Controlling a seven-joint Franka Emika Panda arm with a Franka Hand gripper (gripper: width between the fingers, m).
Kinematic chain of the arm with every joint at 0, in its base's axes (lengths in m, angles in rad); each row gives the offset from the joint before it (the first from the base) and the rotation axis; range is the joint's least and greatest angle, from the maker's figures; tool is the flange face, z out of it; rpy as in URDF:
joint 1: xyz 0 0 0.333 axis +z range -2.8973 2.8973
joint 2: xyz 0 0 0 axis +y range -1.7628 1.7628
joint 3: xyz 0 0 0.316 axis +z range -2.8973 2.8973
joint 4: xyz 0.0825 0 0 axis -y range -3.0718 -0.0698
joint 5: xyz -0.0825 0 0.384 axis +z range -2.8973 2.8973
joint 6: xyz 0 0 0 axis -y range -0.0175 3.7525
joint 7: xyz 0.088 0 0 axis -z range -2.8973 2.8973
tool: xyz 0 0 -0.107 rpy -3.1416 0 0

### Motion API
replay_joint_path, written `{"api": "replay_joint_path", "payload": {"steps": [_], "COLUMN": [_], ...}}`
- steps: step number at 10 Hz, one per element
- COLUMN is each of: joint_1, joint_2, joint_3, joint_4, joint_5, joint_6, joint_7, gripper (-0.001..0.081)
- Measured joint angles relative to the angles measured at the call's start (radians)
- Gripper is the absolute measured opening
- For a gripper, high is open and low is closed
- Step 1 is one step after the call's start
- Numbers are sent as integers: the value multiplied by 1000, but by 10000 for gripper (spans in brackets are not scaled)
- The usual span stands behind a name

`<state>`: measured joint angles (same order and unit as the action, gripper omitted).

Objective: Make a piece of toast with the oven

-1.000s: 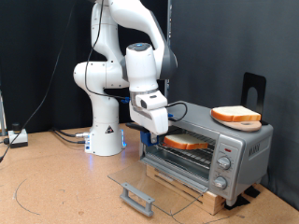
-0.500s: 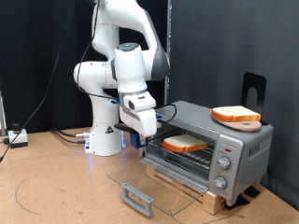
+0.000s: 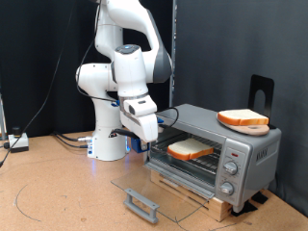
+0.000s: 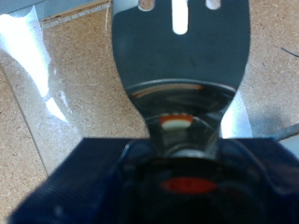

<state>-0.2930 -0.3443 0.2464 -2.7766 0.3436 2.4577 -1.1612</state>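
Observation:
The oven [image 3: 246, 152] stands at the exterior view's right with its glass door [image 3: 164, 187] folded down flat. One piece of toast [image 3: 192, 148] lies on the wire rack inside. A second, alike slice [image 3: 243, 118] lies on the oven's roof. My gripper [image 3: 144, 132] hangs just left of the oven's open mouth, apart from the toast. In the wrist view it is shut on a metal spatula [image 4: 182, 51] with a slotted blade, which is bare, with the glass door [image 4: 37, 65] below it.
The door handle [image 3: 142, 204] sticks out over the wooden table at the exterior view's bottom. The arm's white base [image 3: 109, 144] stands behind. Cables and a small box [image 3: 15, 141] lie at the far left. A black stand [image 3: 260, 91] rises behind the oven.
My gripper has drawn back from the oven mouth towards the exterior view's left. The toast stays on the rack; the slice on the roof has not moved.

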Motion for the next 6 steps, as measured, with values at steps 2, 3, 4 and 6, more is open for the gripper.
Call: {"api": "replay_joint_path", "payload": {"steps": [2, 3, 4, 6], "joint_1": [0, 0, 0, 1], "joint_2": [0, 0, 0, 2], "joint_3": [-1, -1, -1, -2], "joint_4": [0, 1, 2, 2], "joint_5": [0, 0, 0, 28], "joint_6": [-10, -15, -20, -32], "joint_7": [-1, -1, -1, -1], "gripper": [395, 395, 395, 395]}}
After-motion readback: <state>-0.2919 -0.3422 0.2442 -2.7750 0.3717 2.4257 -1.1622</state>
